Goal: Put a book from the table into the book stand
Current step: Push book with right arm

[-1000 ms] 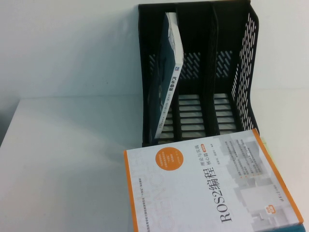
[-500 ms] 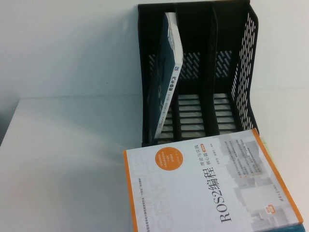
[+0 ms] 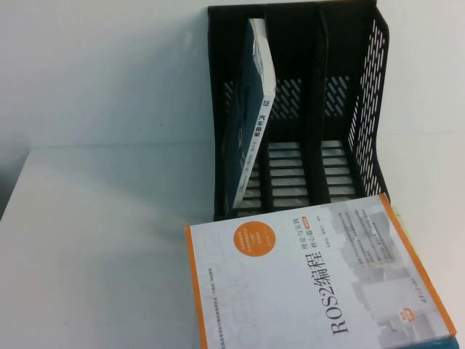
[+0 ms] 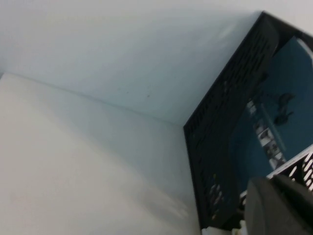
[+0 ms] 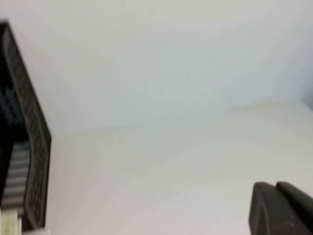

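Observation:
The ROS2 book [image 3: 320,283], white-grey with an orange border and orange circle, lies flat, cover up, at the front of the white table [image 3: 94,240], just in front of the black book stand [image 3: 370,138]. The stand's middle and right slots are empty. Neither gripper shows in the high view. My left gripper [image 4: 281,205] is shut and empty, well away from the stand's perforated side [image 4: 220,127]. My right gripper [image 5: 279,208] is shut and empty over bare table [image 5: 146,166], with the stand [image 5: 29,142] off to one side.
A teal-covered book [image 3: 251,123] leans in the stand's left slot; it also shows through the stand in the left wrist view [image 4: 274,112]. A pale-yellow book's edge [image 3: 405,231] peeks out under the ROS2 book. A white wall stands behind the table.

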{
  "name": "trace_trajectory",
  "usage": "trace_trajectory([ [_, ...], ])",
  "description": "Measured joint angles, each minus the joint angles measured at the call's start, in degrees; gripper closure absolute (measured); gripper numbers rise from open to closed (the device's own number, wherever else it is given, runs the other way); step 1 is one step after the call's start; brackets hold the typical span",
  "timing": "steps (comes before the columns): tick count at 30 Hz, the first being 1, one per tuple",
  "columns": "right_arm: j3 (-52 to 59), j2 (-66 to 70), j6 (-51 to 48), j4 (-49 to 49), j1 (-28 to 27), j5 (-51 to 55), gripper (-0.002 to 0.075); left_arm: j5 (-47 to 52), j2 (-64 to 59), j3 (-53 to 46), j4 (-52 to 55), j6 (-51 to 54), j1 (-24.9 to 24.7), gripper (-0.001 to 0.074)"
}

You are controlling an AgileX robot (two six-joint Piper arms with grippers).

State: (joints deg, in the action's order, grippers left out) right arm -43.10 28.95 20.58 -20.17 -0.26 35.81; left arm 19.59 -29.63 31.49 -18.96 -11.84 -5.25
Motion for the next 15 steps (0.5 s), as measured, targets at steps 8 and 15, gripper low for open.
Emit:
trace_trajectory([
  [8, -0.01, 13.96, -9.03, 7.5, 8.18, 8.28, 0.0729, 0.21, -3.88, 0.47, -3.54, 0.83, 0.0, 0.0739],
  [15, -0.01, 23.2, -11.28, 16.27, 11.66, 4.34, 0.0729, 8.92, -16.04, 3.74, -4.29, 2.15, 0.0, 0.0739],
])
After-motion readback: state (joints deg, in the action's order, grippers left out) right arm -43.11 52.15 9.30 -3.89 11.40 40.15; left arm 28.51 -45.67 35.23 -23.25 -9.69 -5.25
